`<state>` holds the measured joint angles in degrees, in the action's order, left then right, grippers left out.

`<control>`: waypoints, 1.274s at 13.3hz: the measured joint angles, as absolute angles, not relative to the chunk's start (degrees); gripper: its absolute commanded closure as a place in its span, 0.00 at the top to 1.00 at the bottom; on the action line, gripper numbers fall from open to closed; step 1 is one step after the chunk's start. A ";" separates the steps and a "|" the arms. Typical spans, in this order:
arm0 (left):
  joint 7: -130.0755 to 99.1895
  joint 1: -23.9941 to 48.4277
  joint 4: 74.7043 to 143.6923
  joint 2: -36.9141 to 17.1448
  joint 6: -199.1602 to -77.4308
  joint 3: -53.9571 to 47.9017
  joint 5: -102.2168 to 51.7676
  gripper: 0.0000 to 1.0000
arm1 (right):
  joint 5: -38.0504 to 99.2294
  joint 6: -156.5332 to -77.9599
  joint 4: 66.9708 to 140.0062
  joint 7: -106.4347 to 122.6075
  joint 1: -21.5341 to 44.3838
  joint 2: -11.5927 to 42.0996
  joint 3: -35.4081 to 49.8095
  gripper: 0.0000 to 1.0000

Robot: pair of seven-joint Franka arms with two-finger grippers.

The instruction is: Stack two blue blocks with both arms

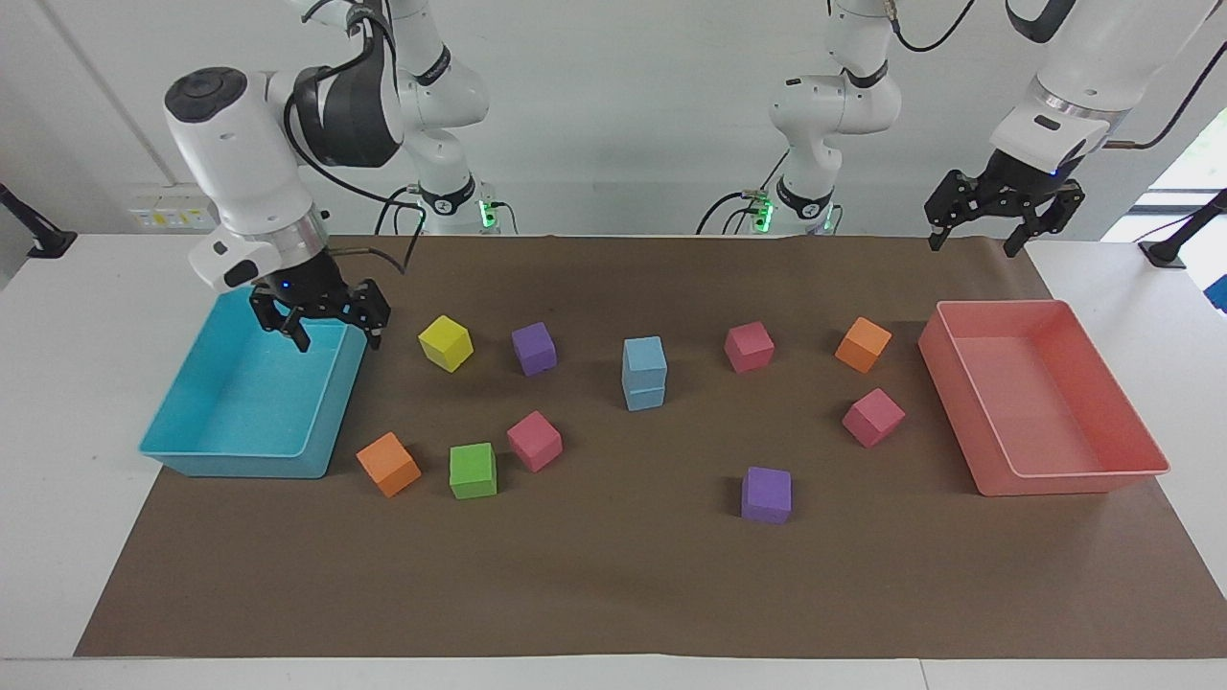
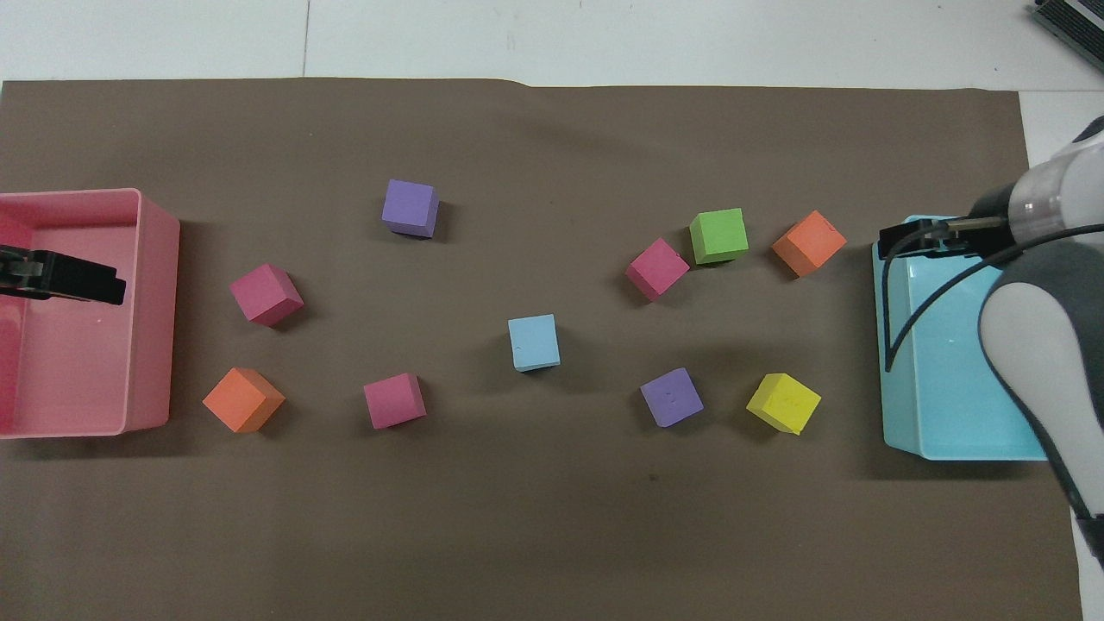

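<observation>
Facing view, from its left: the right gripper [image 1: 321, 321] hangs with fingers spread and nothing between them, over the cyan tray [image 1: 192, 458] at the right arm's end of the table. Mid-mat, the blue blocks [image 1: 644, 373] already stand one squarely on the other, so the stack looks finished. At the other end the left gripper [image 1: 1003, 209] hovers, fingers apart and bare, over the mat near the pink tray [image 1: 1054, 474], likely parked clear of the stack

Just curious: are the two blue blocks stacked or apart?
Stacked: one of the blue blocks sits squarely on the other at mid-table; both grippers are away from them.
</observation>
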<state>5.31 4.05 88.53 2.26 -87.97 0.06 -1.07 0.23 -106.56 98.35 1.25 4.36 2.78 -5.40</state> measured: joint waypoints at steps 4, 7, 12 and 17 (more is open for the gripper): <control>5.31 4.05 88.53 2.28 -87.07 0.07 -1.07 1.00 | -0.06 -92.83 90.08 1.25 3.31 0.87 -7.90 1.00; 5.31 4.05 88.53 2.28 -86.14 0.07 -1.07 1.00 | -2.01 -88.07 86.05 1.25 3.39 0.52 -7.48 1.00; 5.31 4.05 88.53 2.28 -86.01 0.08 -1.07 1.00 | -2.32 -85.84 85.88 1.25 4.17 -1.44 -6.31 1.00; 5.30 4.05 88.53 2.28 -86.01 0.09 -1.07 1.00 | -2.34 -83.39 85.62 1.50 4.08 -3.41 -6.82 1.00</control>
<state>5.30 4.05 88.53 2.28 -86.01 0.09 -1.07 -2.34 -83.39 85.62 1.50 4.08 -3.41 -6.82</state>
